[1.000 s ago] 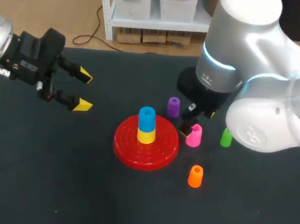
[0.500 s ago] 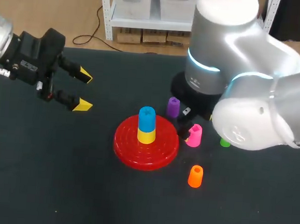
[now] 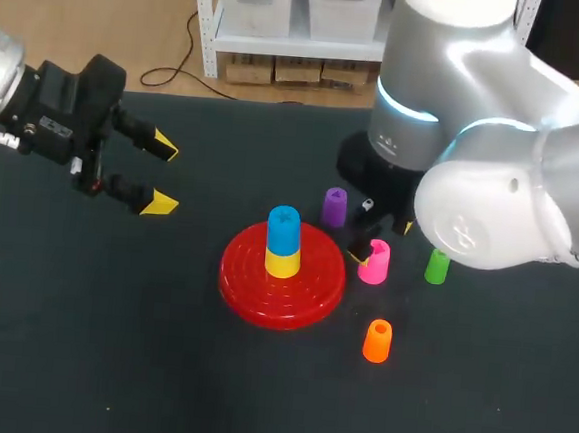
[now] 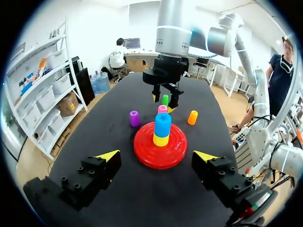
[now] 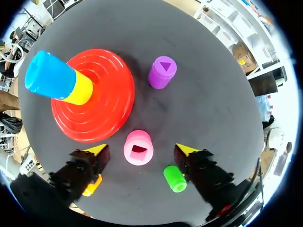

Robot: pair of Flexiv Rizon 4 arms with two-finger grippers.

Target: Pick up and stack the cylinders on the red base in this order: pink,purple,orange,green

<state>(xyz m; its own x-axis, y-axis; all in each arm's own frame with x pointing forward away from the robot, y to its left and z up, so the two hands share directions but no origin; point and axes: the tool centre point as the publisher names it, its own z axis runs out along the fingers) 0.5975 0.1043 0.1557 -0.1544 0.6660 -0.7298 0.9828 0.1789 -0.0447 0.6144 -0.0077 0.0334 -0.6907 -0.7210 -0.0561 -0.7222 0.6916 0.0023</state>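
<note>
Black table [image 3: 107, 363] bearing the red base [image 3: 253, 296], on which a yellow cylinder [image 3: 283, 262] and a blue cylinder [image 3: 283, 229] stand stacked. Right gripper [image 5: 140, 149] hangs over the pink cylinder [image 5: 138, 147] just beside the base, fingers spread wide on either side without touching it; left gripper [image 3: 161, 175], equally wide and empty, is well apart. Purple cylinder [image 3: 334, 207], green cylinder [image 3: 436, 266] and orange cylinder [image 3: 377, 341] stand upright near the pink one.

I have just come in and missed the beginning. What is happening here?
The right arm holds its open jaws on either side of the pink cylinder, not gripping it. The red base carries a blue cylinder on a yellow one. Purple, green and orange cylinders stand on the table. The left arm hangs aside, jaws open and empty.
</note>
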